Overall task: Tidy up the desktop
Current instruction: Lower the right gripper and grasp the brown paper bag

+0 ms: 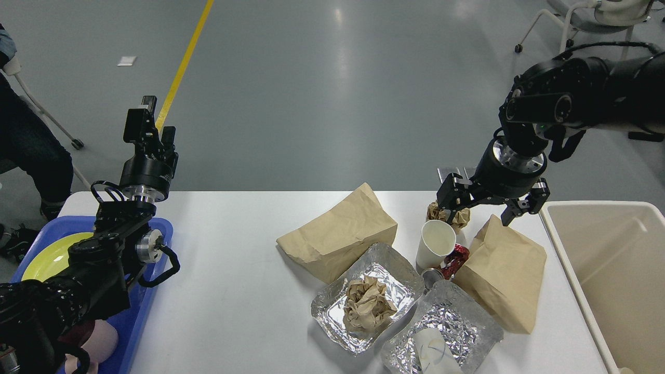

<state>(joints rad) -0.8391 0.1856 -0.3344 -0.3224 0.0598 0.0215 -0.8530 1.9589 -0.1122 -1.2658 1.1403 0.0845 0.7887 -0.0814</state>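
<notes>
Hovering: my right gripper (480,208), jaws spread wide, over a crumpled paper ball (451,214) at the desktop (234,291) far edge.
Handling: paper looks light, soft; I'd pinch its middle.
Left gripper (148,117): raised, state unclear.

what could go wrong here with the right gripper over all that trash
The right gripper hangs open above a crumpled paper ball behind the white paper cup. Reaching down could tip the upright cup, or shove the bag. The red can lying beside the cup could roll if bumped.
</notes>
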